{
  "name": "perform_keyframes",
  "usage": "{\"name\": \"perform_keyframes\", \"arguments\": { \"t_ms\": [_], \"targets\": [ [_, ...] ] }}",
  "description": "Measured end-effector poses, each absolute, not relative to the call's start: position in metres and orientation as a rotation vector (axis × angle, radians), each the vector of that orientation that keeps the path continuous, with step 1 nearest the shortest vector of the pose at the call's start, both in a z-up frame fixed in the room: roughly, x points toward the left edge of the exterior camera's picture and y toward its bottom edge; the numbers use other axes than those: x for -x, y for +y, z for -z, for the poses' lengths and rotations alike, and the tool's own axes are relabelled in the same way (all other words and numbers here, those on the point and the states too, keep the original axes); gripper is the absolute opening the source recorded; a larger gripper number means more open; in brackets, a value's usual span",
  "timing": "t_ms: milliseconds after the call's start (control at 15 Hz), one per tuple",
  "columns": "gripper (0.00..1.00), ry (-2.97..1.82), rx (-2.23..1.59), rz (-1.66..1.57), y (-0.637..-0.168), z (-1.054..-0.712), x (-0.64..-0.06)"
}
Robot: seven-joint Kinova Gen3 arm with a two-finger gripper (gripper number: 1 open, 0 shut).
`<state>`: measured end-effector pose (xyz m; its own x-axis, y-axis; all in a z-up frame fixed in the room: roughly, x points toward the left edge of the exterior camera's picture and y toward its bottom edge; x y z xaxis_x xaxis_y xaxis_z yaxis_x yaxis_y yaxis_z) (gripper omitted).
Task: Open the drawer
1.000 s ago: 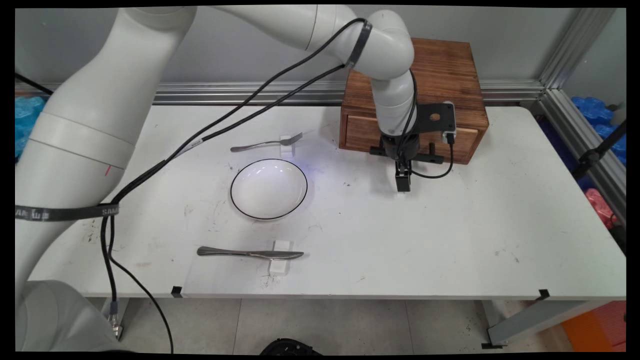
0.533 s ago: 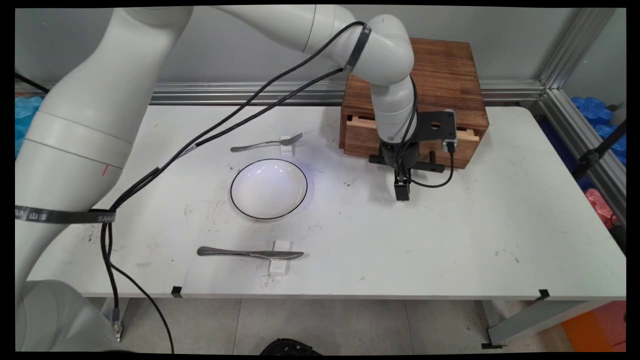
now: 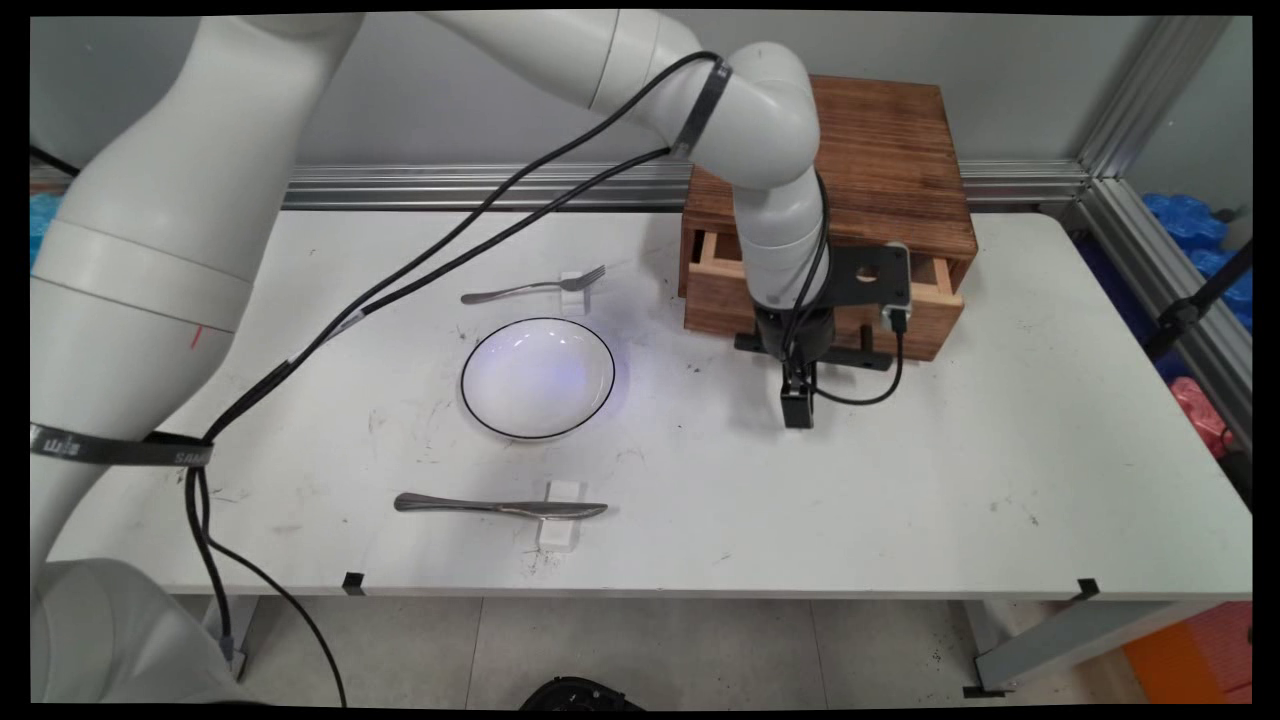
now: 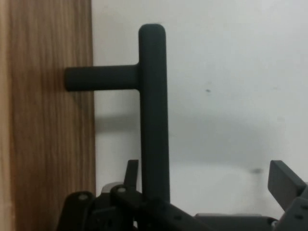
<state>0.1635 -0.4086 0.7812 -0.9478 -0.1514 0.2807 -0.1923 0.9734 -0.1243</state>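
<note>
A wooden box (image 3: 890,150) stands at the back of the white table (image 3: 900,480), its drawer (image 3: 720,300) partly slid out toward the near side. The drawer's black bar handle (image 3: 868,358) runs along its front. My gripper (image 3: 797,395) points down at the handle's middle. In the hand view the handle bar (image 4: 154,120) stands on a post from the wooden drawer front (image 4: 43,120). One finger (image 4: 132,169) sits between bar and wood, touching the bar. The other finger (image 4: 284,180) is far off to the side, so the gripper (image 4: 207,178) is open, hooked behind the handle.
A white bowl with a black rim (image 3: 537,378) sits left of the gripper. A fork (image 3: 535,288) rests on a small white block behind the bowl. A knife (image 3: 500,506) lies on another block near the front edge. Black cables hang from the arm.
The gripper has moved toward the table's near side, and the drawer, shut a second ago, has slid out with it. Bowl, fork and knife have not moved.
</note>
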Motion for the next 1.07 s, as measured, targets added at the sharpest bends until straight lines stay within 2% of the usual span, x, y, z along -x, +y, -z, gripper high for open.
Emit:
{"name": "perform_keyframes", "arguments": {
  "t_ms": [1067],
  "targets": [
    [1.00, -2.843, -0.162, -0.142, -0.326, -0.791, -0.163]
  ]
}}
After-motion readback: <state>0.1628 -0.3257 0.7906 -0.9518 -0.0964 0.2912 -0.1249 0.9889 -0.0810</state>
